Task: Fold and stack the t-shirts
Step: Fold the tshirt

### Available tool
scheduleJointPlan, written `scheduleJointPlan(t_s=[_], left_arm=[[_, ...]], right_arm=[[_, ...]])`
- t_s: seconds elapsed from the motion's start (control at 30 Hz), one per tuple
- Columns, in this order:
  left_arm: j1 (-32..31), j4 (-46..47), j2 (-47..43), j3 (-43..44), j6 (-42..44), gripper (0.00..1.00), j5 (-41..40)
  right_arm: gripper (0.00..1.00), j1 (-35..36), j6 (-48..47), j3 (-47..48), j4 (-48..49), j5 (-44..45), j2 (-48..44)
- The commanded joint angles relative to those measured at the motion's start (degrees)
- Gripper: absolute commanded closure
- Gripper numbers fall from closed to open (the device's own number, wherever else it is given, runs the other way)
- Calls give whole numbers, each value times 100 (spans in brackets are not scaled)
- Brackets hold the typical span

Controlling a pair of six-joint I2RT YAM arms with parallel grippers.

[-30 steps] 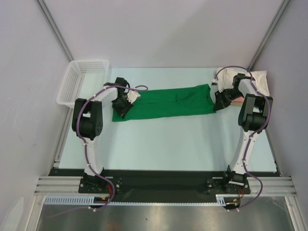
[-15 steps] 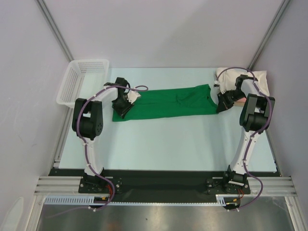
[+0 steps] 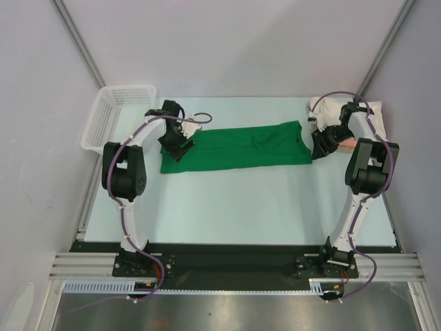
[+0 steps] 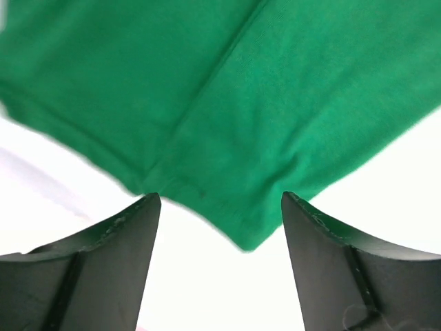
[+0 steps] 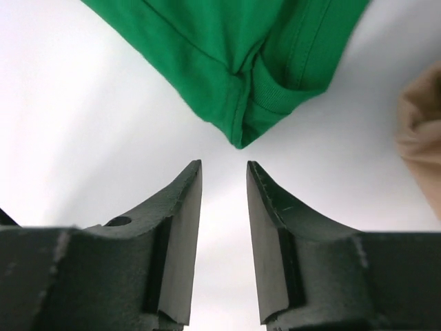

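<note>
The bright green short-sleeved cotton t-shirt (image 3: 241, 146) lies flat on the pale desk (image 3: 241, 214), already doubled lengthwise into a long band that runs from left to right across the middle of the back half. The left tool (image 3: 178, 145) hangs over the band's left end. In its wrist view its jaws stand wide apart with nothing in them, and a hemmed corner of the green cloth (image 4: 275, 103) sits just ahead of the tips. The right tool (image 3: 320, 146) is at the right end, its jaws only narrowly parted and empty, with the ribbed corner of the shirt (image 5: 227, 55) just beyond them and not touching.

The shirt looks light, limp and thin. It will likely sag wherever it is unsupported, and its stacked layers may slide over each other. The best hold is probably at the end corners, pinching through every layer at the thicker stitched hem or ribbing. Both ends should be raised together so the band stays taut for the crosswise fold.

A folded cream cloth t-shirt (image 3: 373, 110) sits at the back right corner of the desk, with a salmon-pink cloth t-shirt (image 3: 350, 142) just beside the right arm. A white plastic mesh basket (image 3: 114, 114) stands at the back left.
</note>
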Motion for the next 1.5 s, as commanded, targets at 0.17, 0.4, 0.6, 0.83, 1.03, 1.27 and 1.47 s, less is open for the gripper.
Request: scheduleJointPlan(t_s=[0.17, 0.4, 0.6, 0.83, 1.03, 1.27, 1.47], left_arm=[[12, -775, -847, -330, 1652, 35, 112], [276, -467, -1226, -1099, 2840, 37, -162], [399, -520, -778, -651, 2753, 39, -5], [373, -493, -628, -650, 2779, 40, 110], [198, -485, -593, -711, 2840, 41, 93], [180, -379, -461, -878, 2814, 42, 5], [180, -353, -259, -826, 2718, 45, 13]], right_arm=[[61, 508, 449, 149, 312, 108, -933], [57, 851, 914, -159, 1287, 398, -1592], [57, 1141, 959, -141, 1209, 565, -1636], [57, 1370, 880, -141, 1218, 767, -1706], [57, 1405, 888, -203, 1297, 899, -1689], [57, 1475, 863, -203, 1324, 978, -1662], [57, 1537, 844, -177, 1350, 1014, -1601]])
